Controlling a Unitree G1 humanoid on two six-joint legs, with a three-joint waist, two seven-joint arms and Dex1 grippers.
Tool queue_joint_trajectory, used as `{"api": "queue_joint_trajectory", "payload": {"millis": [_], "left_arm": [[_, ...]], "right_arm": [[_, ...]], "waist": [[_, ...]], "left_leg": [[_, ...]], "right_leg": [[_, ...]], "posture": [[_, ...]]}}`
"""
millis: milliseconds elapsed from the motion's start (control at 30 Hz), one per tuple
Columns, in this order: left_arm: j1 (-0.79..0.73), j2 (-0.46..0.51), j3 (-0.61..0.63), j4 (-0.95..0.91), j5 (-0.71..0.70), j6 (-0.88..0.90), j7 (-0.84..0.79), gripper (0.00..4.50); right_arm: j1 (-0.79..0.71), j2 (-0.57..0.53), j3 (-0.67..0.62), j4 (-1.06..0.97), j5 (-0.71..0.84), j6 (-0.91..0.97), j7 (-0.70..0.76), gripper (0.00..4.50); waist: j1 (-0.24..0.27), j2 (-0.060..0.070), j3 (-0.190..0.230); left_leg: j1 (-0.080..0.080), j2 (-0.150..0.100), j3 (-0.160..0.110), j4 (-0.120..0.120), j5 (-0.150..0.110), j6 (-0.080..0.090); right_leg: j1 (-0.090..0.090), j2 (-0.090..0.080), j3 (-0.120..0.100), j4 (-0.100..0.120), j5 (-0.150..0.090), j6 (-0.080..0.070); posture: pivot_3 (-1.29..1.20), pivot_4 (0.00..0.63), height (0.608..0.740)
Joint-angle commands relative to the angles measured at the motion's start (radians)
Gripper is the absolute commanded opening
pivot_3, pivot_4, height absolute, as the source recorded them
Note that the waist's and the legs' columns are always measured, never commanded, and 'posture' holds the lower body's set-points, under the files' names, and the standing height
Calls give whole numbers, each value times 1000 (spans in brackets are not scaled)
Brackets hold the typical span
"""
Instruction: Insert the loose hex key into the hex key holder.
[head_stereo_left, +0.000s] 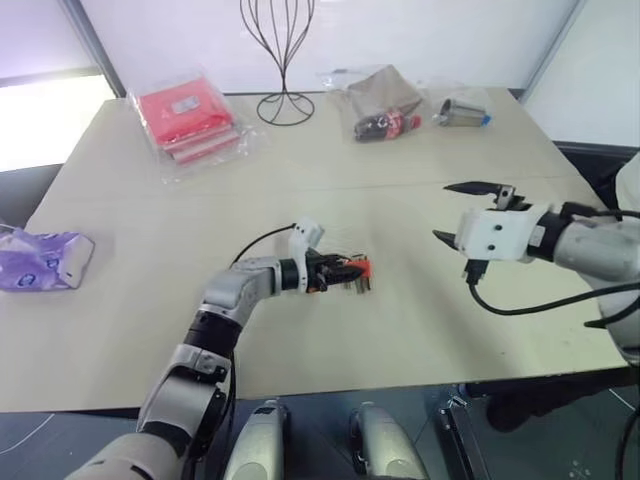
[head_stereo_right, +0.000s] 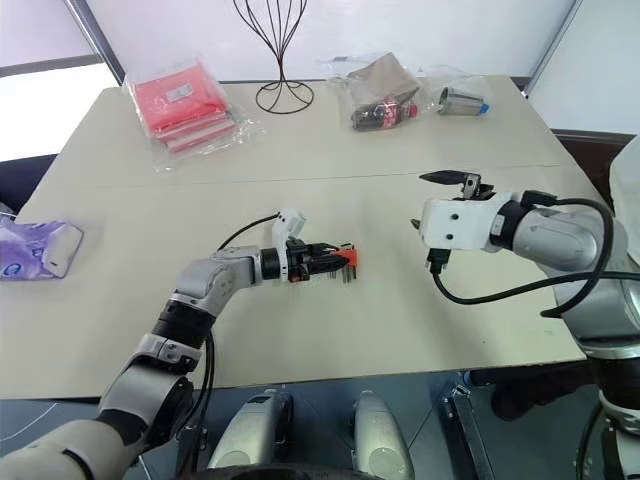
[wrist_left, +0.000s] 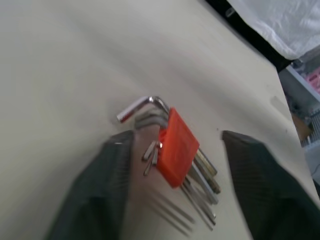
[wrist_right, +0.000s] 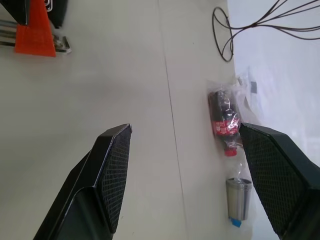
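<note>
The hex key holder (wrist_left: 177, 147) is a small orange-red block with several grey keys through it. It lies flat on the pale table (head_stereo_left: 300, 340), near the middle. My left gripper (head_stereo_left: 340, 270) is low over the table and open. One black finger (wrist_left: 107, 180) stands on each side of the holder, and neither touches it. I cannot tell the loose hex key apart from the keys in the block. My right gripper (head_stereo_left: 442, 212) hovers open and empty above the table, well to the right of the holder.
At the back of the table are red packets in clear plastic (head_stereo_left: 190, 120), a black wire stand (head_stereo_left: 285, 105), a bagged bottle (head_stereo_left: 385, 105) and a small metal can (head_stereo_left: 462, 112). A purple packet (head_stereo_left: 40, 258) lies at the left edge.
</note>
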Motion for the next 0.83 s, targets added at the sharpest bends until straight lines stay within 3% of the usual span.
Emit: {"api": "queue_joint_trajectory", "payload": {"millis": [33, 233, 467, 667, 833], "left_arm": [[-12, 25, 73, 32, 10, -24, 43, 4468], [-51, 91, 155, 47, 19, -91, 61, 4468], [1, 330, 47, -196, 108, -240, -172, 4468], [89, 501, 83, -436, -9, -118, -344, 4468], [137, 606, 136, -570, -100, -10, -373, 4468]], "right_arm": [[-22, 2, -10, 0, 0, -16, -12, 3530], [-38, 3, 8, 25, 6, -29, -2, 3530], [-10, -52, 9, 57, 121, 16, 157, 3530], [41, -132, 35, 66, 154, 32, 286, 3530], [40, -140, 42, 82, 158, 22, 318, 3530]], "waist": [[-1, 0, 0], [-2, 0, 0], [4, 0, 0], [-2, 0, 0], [-4, 1, 0]], "left_leg": [[0, 0, 0, 0, 0, 0], [1, 0, 0, 0, 0, 0], [-1, 0, 0, -1, 0, 0], [-1, 1, 0, -1, -1, 1], [0, 3, 0, -1, -1, 1]], "right_leg": [[0, 0, 0, 0, 0, 0], [0, 0, 0, 0, 0, 0], [0, -2, 0, -1, 0, 0], [1, -3, 0, -3, 0, 0], [0, -1, -1, -1, 0, -1]], "posture": [[0, 150, 740], [0, 150, 740], [0, 150, 740], [0, 150, 740], [0, 150, 740]]}}
